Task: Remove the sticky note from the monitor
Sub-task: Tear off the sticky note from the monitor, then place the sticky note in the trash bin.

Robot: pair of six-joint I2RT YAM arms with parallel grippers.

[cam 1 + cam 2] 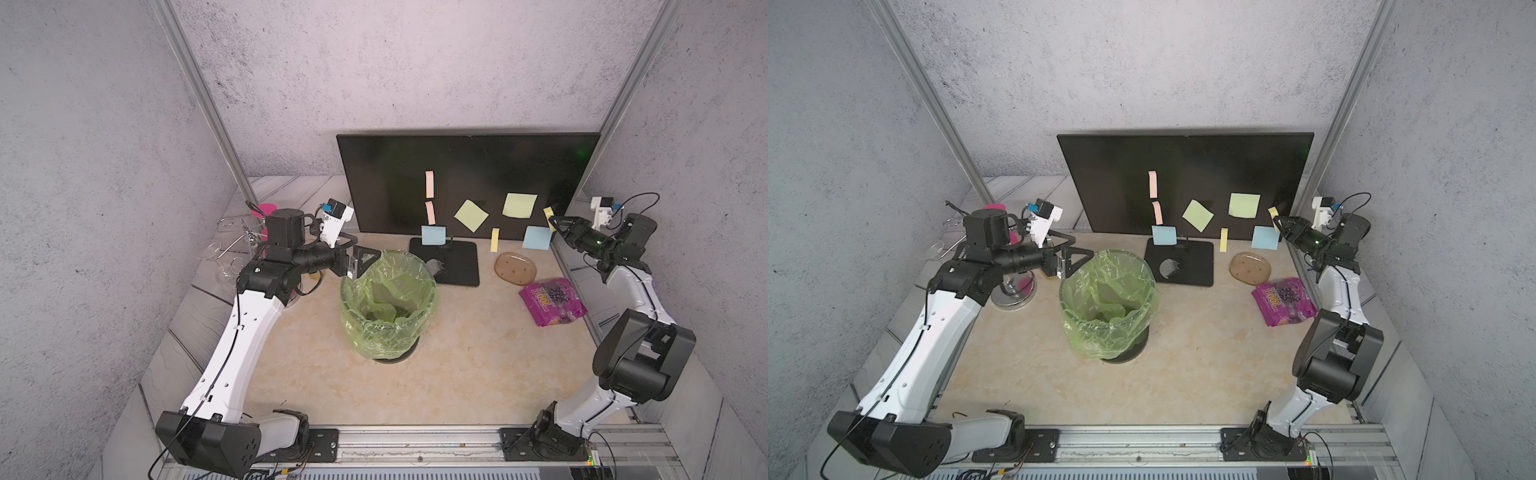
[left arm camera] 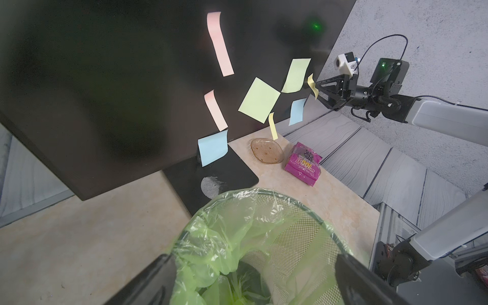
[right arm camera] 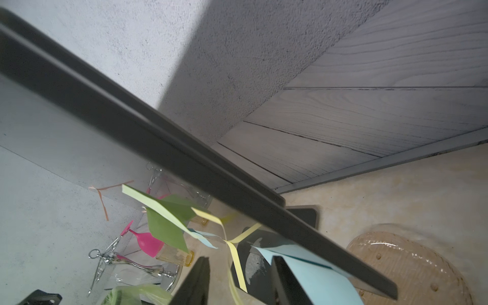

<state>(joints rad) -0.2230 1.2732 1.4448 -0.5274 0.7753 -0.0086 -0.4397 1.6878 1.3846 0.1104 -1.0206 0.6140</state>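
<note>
Right claw point(image 1: 557, 222) straddles the yellow sticky note point(image 1: 548, 212) at the monitor's point(image 1: 415, 174) four-o'clock edge, jaws seemingly spread; next: pinch, peel.

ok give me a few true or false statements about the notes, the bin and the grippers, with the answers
1. The right gripper is at the yellow strip near the monitor's edge. True.
2. The bin has a blue liner. False: the liner is green.
3. The left gripper holds a pink note. False: it is open and empty, above the bin's rim.
4. The purple packet lies on the table. True.
5. Only one blue note is on the monitor. False: two blue notes hang there.
</note>
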